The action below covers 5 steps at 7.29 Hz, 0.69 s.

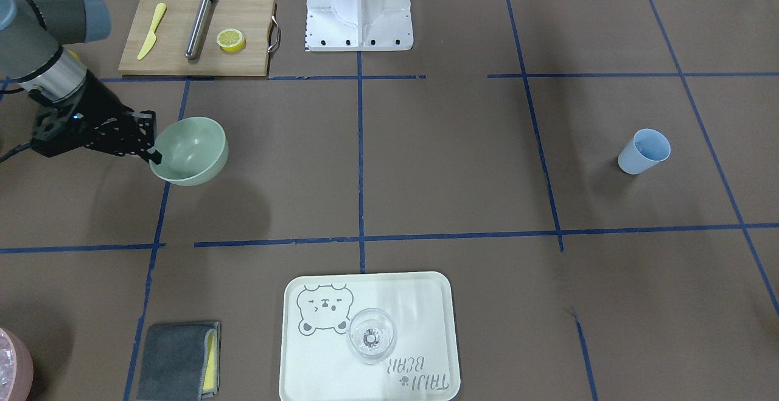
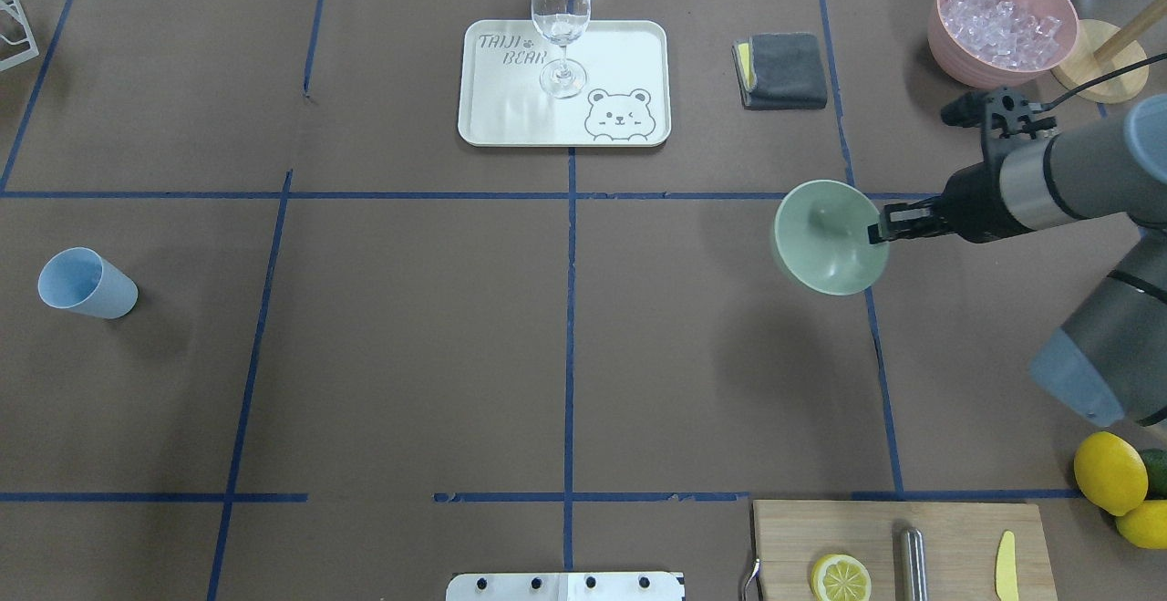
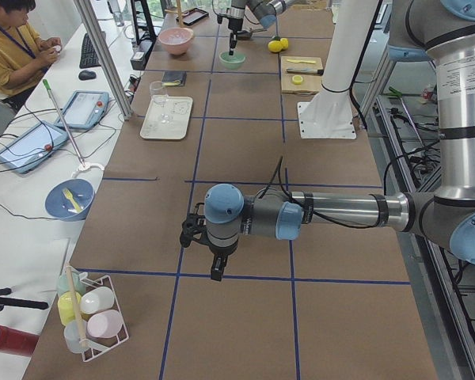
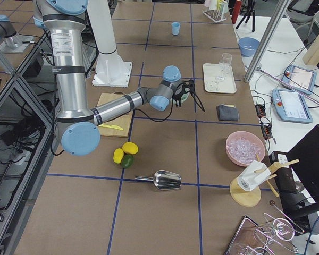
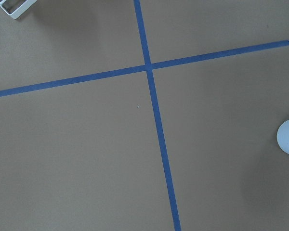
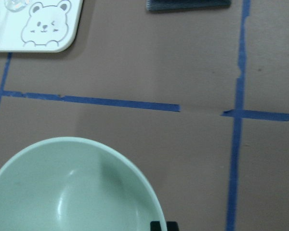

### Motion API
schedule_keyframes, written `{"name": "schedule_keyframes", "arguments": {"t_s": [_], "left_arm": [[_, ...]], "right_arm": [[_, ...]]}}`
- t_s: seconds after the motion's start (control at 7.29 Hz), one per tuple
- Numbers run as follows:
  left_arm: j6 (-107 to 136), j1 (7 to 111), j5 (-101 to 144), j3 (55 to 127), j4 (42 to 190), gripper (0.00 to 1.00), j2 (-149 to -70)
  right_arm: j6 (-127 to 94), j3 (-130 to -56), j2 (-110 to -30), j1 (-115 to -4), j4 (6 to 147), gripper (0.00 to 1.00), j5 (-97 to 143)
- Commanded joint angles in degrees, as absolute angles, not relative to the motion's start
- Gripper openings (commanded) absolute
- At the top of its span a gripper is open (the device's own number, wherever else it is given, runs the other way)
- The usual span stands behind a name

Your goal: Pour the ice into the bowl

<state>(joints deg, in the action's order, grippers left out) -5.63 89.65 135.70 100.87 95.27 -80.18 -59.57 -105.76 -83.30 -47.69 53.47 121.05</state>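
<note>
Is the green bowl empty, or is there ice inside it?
Empty: the bowl shows only its smooth green inside, no cubes, in the front and right wrist views.

Silver-grey tubular arms, pale blue joint caps, black end effectors, white base.

Brown paper-covered worktop, gridded with blue tape. Bears a white tray by the middle of the far edge, with a folded grey cloth beside it toward the right end. Holds a pink bowl and a round wooden stand in the far right corner. Carries a blue cup near the left end. Toward the near right corner, a wooden cutting board and loose lemons.
</note>
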Motion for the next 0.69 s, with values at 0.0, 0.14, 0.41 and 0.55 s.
{"name": "schedule_keyframes", "arguments": {"t_s": [0.0, 0.14, 0.41, 0.55], "left_arm": [[-5.63, 89.65, 135.7, 100.9, 95.27, 1.0, -80.24], [-5.63, 89.65, 135.7, 100.9, 95.27, 1.0, -80.33], [-5.63, 89.65, 135.7, 100.9, 95.36, 1.0, -80.33], [-5.63, 89.65, 135.79, 100.9, 95.36, 1.0, -80.33]], "right_arm": [[-67.47, -105.82, -74.23, -41.15, 60.05, 0.0, 114.2], [-68.72, -105.73, -66.96, -38.09, 70.04, 0.0, 110.78], [-71.62, -102.94, -59.1, -32.71, 75.66, 0.0, 105.32], [-73.28, -97.7, -53.41, -31.13, 77.5, 0.0, 104.68]]}}
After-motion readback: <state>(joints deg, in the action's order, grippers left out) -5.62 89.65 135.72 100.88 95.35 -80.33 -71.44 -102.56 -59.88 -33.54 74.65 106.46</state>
